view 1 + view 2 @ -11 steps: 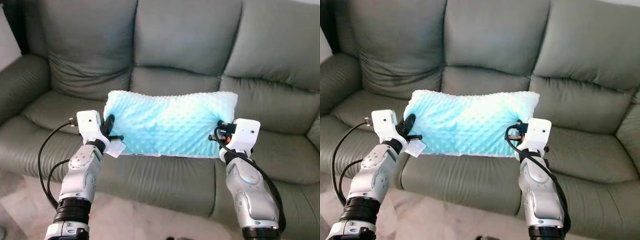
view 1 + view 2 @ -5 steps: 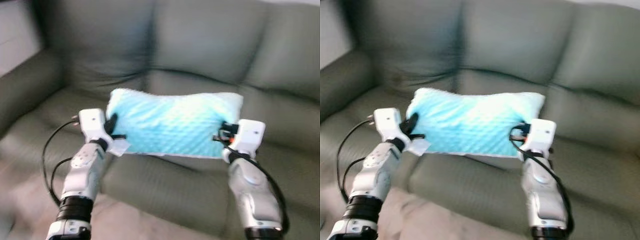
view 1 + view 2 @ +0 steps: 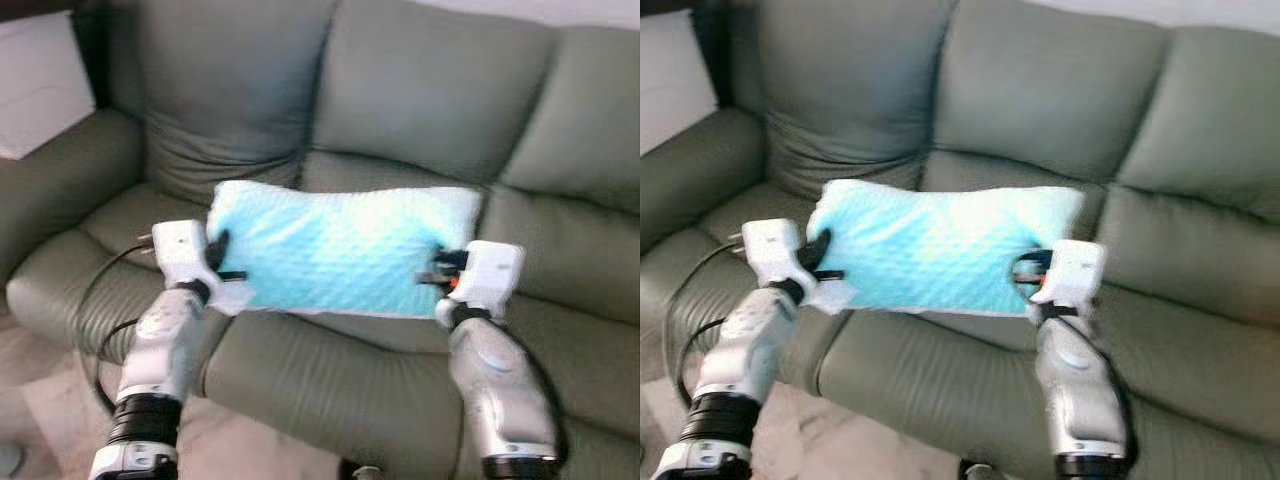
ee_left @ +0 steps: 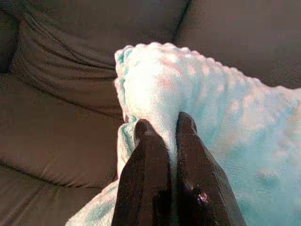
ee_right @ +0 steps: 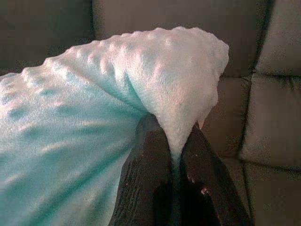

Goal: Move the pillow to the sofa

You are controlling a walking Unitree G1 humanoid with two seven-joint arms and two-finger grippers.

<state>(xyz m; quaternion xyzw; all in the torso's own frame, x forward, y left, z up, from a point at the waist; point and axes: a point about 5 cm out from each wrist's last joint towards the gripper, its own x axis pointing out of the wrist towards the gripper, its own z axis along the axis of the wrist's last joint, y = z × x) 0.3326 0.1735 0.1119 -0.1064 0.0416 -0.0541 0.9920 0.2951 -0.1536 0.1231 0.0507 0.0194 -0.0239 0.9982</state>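
A light blue dotted pillow point(image 3: 340, 250) hangs stretched between my two arms, held above the seat of a grey-green leather sofa point(image 3: 420, 100). My left gripper point(image 3: 222, 262) is shut on the pillow's left edge, where a small white tag hangs. My right gripper point(image 3: 436, 270) is shut on the pillow's right edge. In the left wrist view the black fingers point(image 4: 146, 160) pinch a fold of the pillow point(image 4: 225, 122). The right wrist view shows the other fingers point(image 5: 150, 155) clamped on the pillow's corner point(image 5: 178, 75).
The sofa's seat cushions point(image 3: 330, 370) lie just below and in front of the pillow, its left armrest point(image 3: 60, 190) curves up at the left. A white surface point(image 3: 35, 90) stands beyond the armrest. Pale floor point(image 3: 50, 420) runs along the sofa's front.
The camera has shifted, so more of the sofa's left armrest and the white surface beyond it has come into view. Both grippers still hold the pillow the same way.
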